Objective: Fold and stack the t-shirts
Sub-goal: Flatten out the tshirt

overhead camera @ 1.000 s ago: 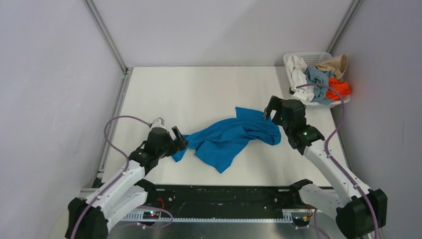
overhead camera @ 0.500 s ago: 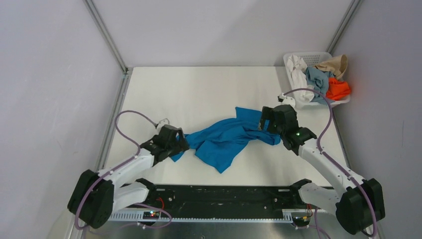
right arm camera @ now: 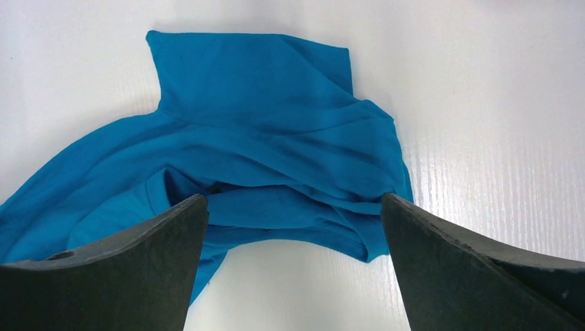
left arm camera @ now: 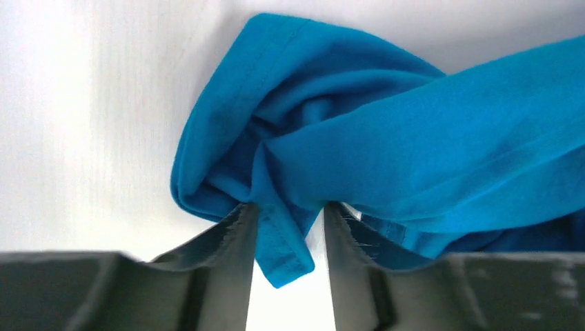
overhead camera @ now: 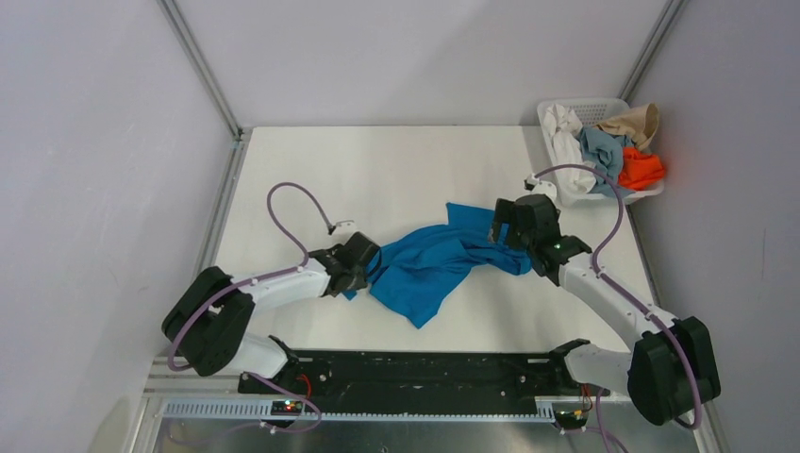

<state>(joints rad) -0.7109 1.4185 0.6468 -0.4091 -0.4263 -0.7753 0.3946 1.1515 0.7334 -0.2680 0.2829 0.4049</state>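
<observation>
While it lies crumpled near the middle of the table [overhead camera: 377, 170], the blue t-shirt [overhead camera: 429, 269] stretches in a loose band from 8 o'clock up towards 2 o'clock, with one flap hanging down towards 6 o'clock and a squarer piece sticking out at its 1 o'clock end. Its cloth is bunched into folds, thickest at the 9 o'clock end.

At that end the left gripper [left arm camera: 286, 207] sits low on the table with a hemmed fold of the blue cloth between its two fingers [left arm camera: 234, 241]. The jaws stand partly narrowed around the fold, with bare table showing in the gap below the hem. Whether they already pinch the cloth I cannot tell.

At the shirt's 3 o'clock end the right gripper [right arm camera: 293, 207] hangs over the cloth with its jaws spread wide apart, holding nothing. The bunched edge of the shirt lies between and beyond its fingers.

Well apart, in the table's 2 o'clock corner, a white lattice basket [overhead camera: 604, 104] holds the other shirts in a heap: a white t-shirt [overhead camera: 564, 132] draped over its 9 o'clock rim, a grey-blue t-shirt [overhead camera: 600, 146] in the middle, a tan t-shirt [overhead camera: 637, 123] at 1 o'clock and an orange t-shirt [overhead camera: 641, 168] at 4 o'clock.
</observation>
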